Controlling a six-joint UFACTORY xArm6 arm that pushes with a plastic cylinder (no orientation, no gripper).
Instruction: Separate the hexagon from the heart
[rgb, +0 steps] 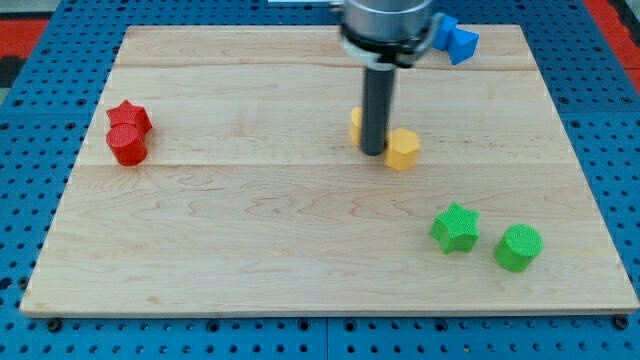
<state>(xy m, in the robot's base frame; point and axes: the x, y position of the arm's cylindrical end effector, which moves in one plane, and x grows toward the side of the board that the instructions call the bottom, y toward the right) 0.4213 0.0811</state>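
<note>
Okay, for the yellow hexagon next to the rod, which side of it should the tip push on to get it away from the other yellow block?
No gripping here, only pushing. My tip stands between the yellow hexagon and the other yellow block, which the rod mostly hides. Press on the hexagon's face toward the view's left, probably best mid-face, and drive toward the view's right, where bare board lies before the green star.

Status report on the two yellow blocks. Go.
My tip down between the two yellow blocks. Yellow hexagon at its right, other yellow block half hidden at left. Nothing else near.
</note>
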